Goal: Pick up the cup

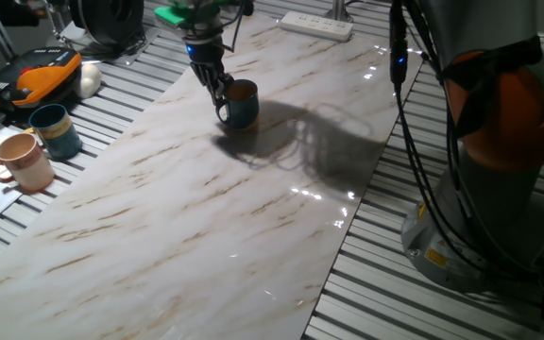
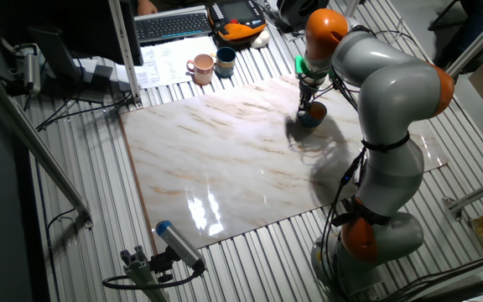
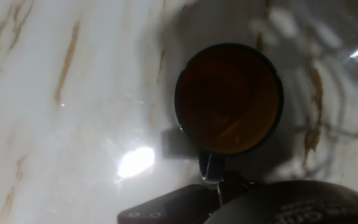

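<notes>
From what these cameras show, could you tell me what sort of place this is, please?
Probably a robotics lab workbench: a marble-patterned board lies on a slatted metal table, with a keyboard and a power strip at its edge.

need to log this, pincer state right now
pincer: closed on the handle of the cup, which sits on the table.

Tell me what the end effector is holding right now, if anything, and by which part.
The end effector is at the handle of the dark blue cup. Whether it has actually closed on the handle cannot be told.
</notes>
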Available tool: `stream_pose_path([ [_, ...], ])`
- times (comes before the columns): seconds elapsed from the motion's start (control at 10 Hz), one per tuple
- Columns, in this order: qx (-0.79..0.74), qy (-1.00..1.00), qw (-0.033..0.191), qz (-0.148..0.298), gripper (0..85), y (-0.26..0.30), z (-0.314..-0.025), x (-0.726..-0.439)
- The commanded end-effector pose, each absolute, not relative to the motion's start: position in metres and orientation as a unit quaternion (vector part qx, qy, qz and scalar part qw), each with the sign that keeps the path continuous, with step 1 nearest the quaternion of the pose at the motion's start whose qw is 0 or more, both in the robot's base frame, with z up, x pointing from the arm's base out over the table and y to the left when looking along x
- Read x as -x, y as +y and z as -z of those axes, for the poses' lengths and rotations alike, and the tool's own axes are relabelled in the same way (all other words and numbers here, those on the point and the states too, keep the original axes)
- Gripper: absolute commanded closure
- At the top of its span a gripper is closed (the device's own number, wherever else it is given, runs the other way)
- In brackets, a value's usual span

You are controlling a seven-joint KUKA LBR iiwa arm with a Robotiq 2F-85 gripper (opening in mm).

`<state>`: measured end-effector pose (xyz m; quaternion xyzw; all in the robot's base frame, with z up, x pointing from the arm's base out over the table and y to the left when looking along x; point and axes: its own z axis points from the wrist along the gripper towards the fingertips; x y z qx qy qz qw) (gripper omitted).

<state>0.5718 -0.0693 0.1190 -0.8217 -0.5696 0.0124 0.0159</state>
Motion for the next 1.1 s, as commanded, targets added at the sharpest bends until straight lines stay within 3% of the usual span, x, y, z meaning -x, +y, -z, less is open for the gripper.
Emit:
stream_pose_path([
  [0.0,0.821,-0.571,0.01,-0.007,85.0,-0.0692,-0.1189,-0.5719],
  [0.4,0.826,-0.563,0.013,0.001,85.0,-0.0692,-0.1189,-0.5719],
  [0.6,0.831,-0.556,0.016,-0.008,51.0,-0.0683,-0.1188,-0.5721],
  [0.7,0.829,-0.558,0.018,-0.008,51.0,-0.0667,-0.1199,-0.5729],
  [0.8,0.831,-0.556,0.019,-0.012,34.0,-0.0661,-0.1207,-0.5747],
  [1.0,0.833,-0.553,0.022,-0.011,34.0,-0.0659,-0.1193,-0.5756],
])
